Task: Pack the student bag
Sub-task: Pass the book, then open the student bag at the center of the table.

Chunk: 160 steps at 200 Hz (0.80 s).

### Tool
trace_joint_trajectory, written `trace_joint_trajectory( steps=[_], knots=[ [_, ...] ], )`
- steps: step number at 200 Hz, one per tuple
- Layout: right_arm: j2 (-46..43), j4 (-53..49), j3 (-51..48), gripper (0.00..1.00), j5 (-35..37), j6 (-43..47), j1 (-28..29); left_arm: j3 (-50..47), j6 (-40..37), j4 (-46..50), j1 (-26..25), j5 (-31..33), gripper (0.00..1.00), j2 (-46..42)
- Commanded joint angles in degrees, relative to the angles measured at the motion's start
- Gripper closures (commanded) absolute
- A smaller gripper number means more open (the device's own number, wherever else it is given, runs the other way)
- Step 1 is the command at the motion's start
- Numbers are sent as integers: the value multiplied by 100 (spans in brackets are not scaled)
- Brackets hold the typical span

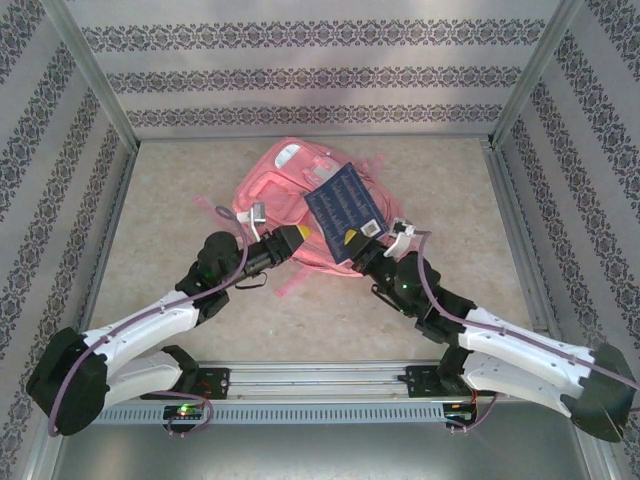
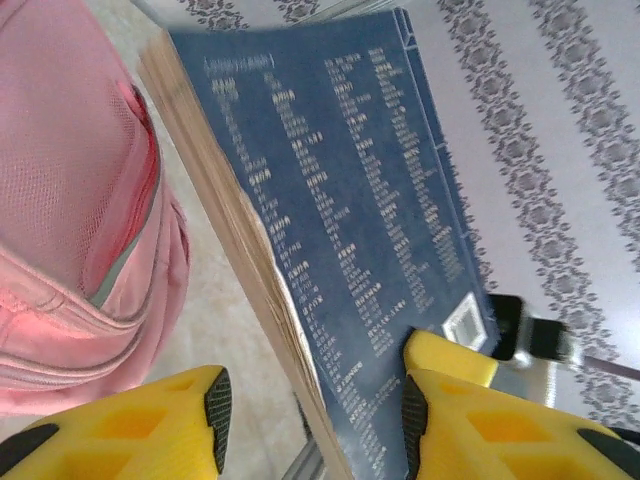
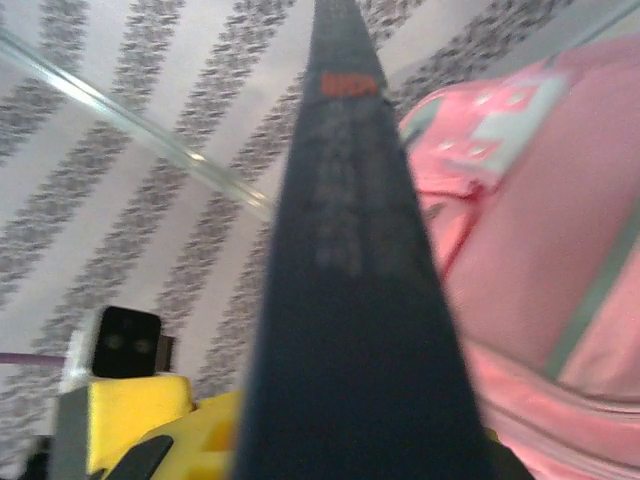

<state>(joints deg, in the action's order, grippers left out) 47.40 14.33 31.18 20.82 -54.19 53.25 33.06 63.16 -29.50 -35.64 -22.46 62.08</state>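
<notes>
Overhead, student bag (image 1: 270,195): pink, lying flat on the beige table (image 1: 160,240), near the middle and just beyond both grippers; a pale patch shows at its far end.
Book (image 1: 343,208): dark blue cover with rows of pale print, held tilted above the bag's right half, its near corner lowest.
Right gripper (image 1: 361,237): clamped on the book's near corner; from its wrist camera the dark spine rises straight out of the jaws, with pink fabric to the right.
Left gripper (image 1: 292,240): jaws parted, just short of the book's left edge; in its wrist view one yellow finger (image 2: 185,420) stands clear of the page block, the other sits just beside the blue cover.
Bag and book: the book does not touch the fabric.
Surround: patterned, striped walls (image 1: 300,80) on three sides.
</notes>
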Motion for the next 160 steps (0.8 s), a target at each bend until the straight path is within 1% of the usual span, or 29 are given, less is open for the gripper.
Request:
trace_joint_trajectory(
  steps=[1,12,22,31,46,59,78,87,103,131,160],
  knots=[
    [-444,-1825,603,100,490,990,-163,954,-1453,2009,-62,-114,50,125],
    [-577,-2436,761,100,610,1118,-302,1476,-1863,2763,-58,-91,50,485],
    [-670,-2820,852,100,598,1269,-473,1941,-2148,3261,-61,-90,49,849],
    [-693,-3283,972,100,515,1318,-656,2267,-2406,3511,-66,-179,49,1163],
    [-752,-3875,1099,100,541,1356,-898,2841,-2763,3882,-71,-121,48,1619],
    [-887,-4185,1077,100,688,1432,-1032,3438,-3104,4392,-75,47,47,2086],
    [-1064,-4661,1043,100,970,1480,-1266,4343,-3479,4961,-96,65,47,2842],
    [-1164,-4831,1007,100,1069,1497,-1389,4721,-3618,5153,-127,139,47,3169],
    [-1362,-5019,933,100,973,1512,-1652,5328,-3807,5401,-179,212,47,3709],
    [-1765,-5140,720,100,587,1577,-2088,6363,-4156,5893,-324,206,47,4695],
    [-2117,-5194,518,100,59,1692,-2500,6931,-4134,5877,-361,-34,47,5447]
  ],
)
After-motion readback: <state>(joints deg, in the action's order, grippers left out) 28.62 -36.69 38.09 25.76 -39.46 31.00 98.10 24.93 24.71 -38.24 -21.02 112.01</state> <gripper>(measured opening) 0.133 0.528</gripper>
